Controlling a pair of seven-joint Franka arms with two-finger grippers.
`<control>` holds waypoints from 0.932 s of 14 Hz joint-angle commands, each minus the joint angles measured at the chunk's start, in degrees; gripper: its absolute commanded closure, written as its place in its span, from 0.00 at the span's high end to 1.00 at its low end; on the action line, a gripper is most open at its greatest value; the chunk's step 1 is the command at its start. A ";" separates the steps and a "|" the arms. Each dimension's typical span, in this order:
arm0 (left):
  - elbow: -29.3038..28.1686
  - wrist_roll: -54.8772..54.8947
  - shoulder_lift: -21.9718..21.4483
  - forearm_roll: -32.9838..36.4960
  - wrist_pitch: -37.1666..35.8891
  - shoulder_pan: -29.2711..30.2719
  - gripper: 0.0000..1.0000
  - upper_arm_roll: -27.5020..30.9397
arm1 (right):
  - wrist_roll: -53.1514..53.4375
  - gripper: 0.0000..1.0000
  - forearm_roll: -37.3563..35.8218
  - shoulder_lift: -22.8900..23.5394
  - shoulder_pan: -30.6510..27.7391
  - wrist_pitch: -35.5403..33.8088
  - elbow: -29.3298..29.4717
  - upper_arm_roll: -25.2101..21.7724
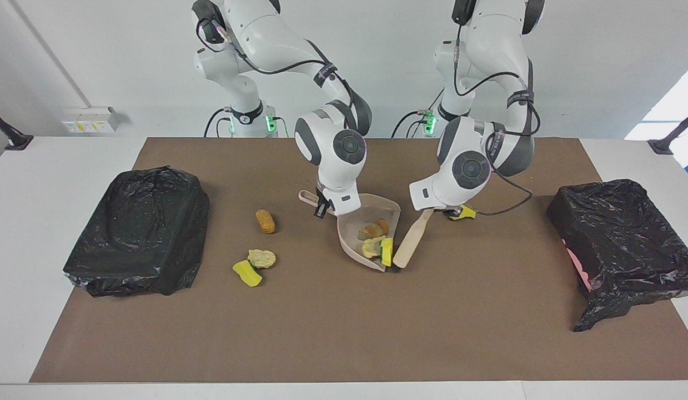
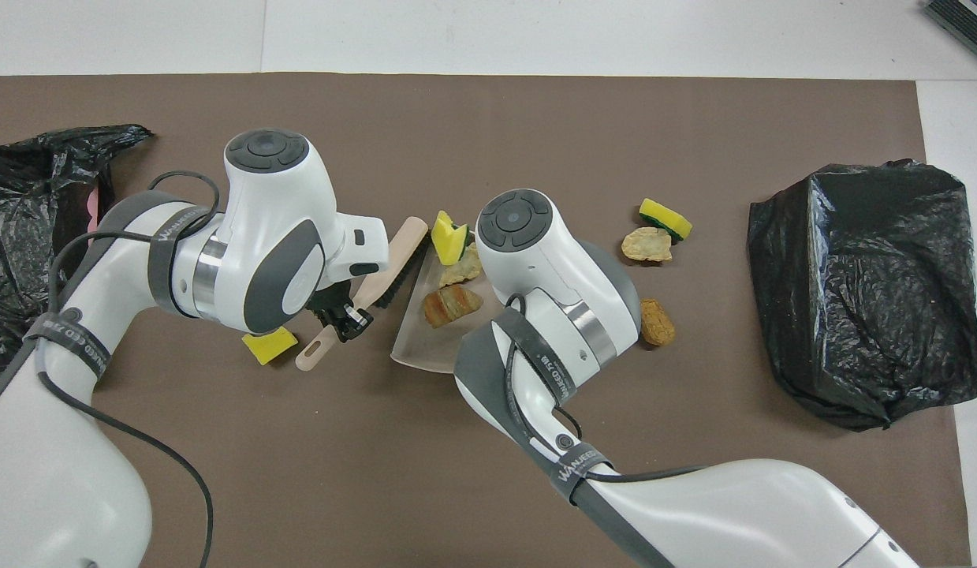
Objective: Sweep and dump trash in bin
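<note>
Trash: seven scraps in all. Three lie in the beige dustpan (image 1: 361, 229) at frame centre of the facing view: a brown ridged bread lump (image 1: 375, 228), a pale crumbly lump (image 1: 371, 248) and a yellow sponge chunk with a green face (image 1: 387, 251) at the pan's lip. A second yellow chunk (image 1: 462, 213) sits on the mat under the left wrist, beside the brush handle. Three more lie loose in the left-centre of that view: an orange-brown nugget (image 1: 265, 221), a pale flat crust (image 1: 261, 258) and a yellow sponge (image 1: 247, 273) touching it.

Left gripper (image 2: 344, 319) is clamped on the handle of the brush (image 1: 412, 239), whose bristles rest at the pan's lip. Right gripper (image 1: 324, 206) is at the dustpan's handle; jaw state cannot be told.

Black-bagged bins stand at the mat's ends, one (image 1: 137, 231) at frame left, one (image 1: 621, 244) at frame right. Bare brown mat (image 1: 344, 333) fills the lower part of the facing view.
</note>
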 commanded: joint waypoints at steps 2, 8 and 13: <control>-3.33 -5.11 -6.25 -0.84 -3.23 -3.38 0.00 0.99 | 1.71 0.00 -0.71 -1.27 -0.16 0.26 -1.27 0.44; -7.09 -22.66 -12.91 1.52 -13.33 2.42 0.00 2.57 | 1.62 0.00 -0.79 -1.27 -0.16 0.35 -1.27 0.44; -26.15 -44.80 -24.86 6.10 -9.93 1.72 0.00 2.39 | -5.39 0.00 -2.02 -1.19 -0.25 1.58 -1.53 0.44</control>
